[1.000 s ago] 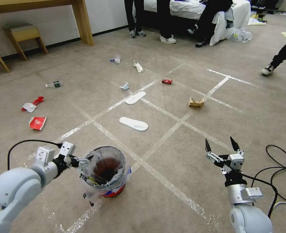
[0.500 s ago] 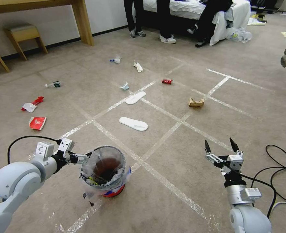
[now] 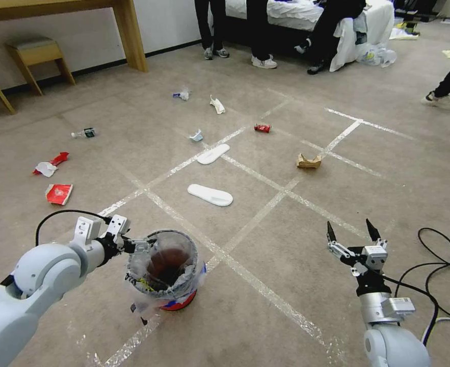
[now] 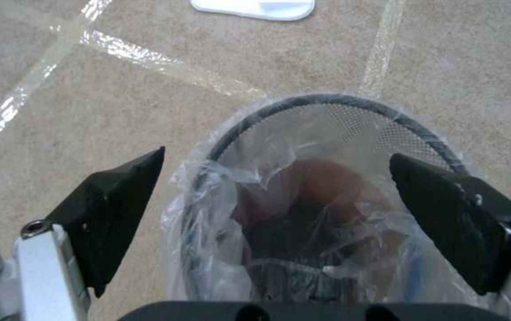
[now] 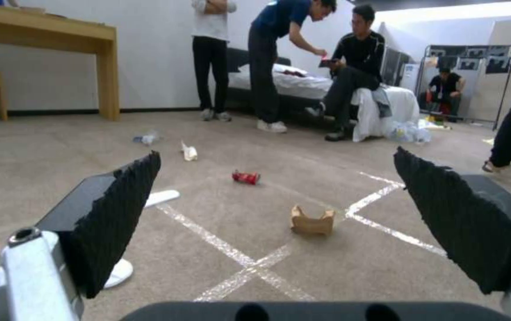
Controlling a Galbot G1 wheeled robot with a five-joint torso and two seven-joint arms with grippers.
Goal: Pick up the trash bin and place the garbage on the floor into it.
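Both pincers are spread wide and hold nothing: the left gripper (image 3: 146,243) sits at the far-left rim of the trash bin (image 3: 164,269), its black fingers (image 4: 116,209) straddling the bag-lined rim in the left wrist view without clearly touching it, and the right gripper (image 3: 351,232) hangs over bare carpet at about five o'clock in the head view, well apart from the bin. That bin stands upright at about seven o'clock on the floor (image 3: 265,316), a beige carpet crossed by worn white tape lines. Garbage lies scattered beyond it: two white slippers (image 3: 210,194) near the centre, a crumpled brown paper bag (image 3: 308,161) toward two o'clock, a crushed red can (image 3: 262,128) at about twelve, red packets (image 3: 59,193) and a small bottle (image 3: 84,133) at about ten. Along the far wall stand a wooden table leg (image 3: 130,34) and a stool (image 3: 37,56); a bed (image 3: 306,15) with white covers stands at the far end, and black cables (image 3: 441,275) loop on the carpet at four o'clock.
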